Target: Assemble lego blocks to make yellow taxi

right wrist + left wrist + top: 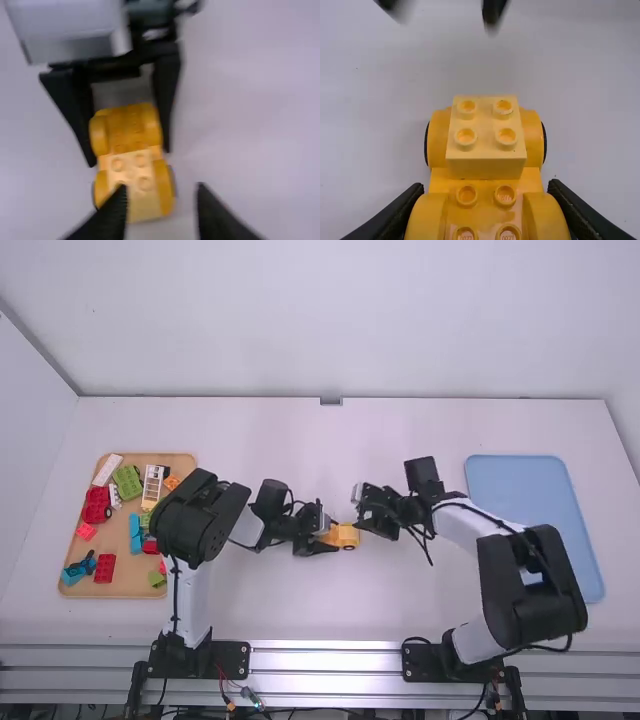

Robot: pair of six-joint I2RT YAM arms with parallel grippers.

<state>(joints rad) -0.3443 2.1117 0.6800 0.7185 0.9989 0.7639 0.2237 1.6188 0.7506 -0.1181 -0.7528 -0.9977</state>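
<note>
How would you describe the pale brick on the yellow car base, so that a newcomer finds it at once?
Start at the white table, near its middle, where the left gripper holds a yellow car base. Look at the end toward the right gripper: the brick sits on top there. It has four studs, is paler than the base and stands higher.

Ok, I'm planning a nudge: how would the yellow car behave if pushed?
Freed from the left gripper, the yellow car would probably roll on its dark wheels. Its glossy, studded plastic looks stiff. Wide-set wheels should resist tipping.
</note>
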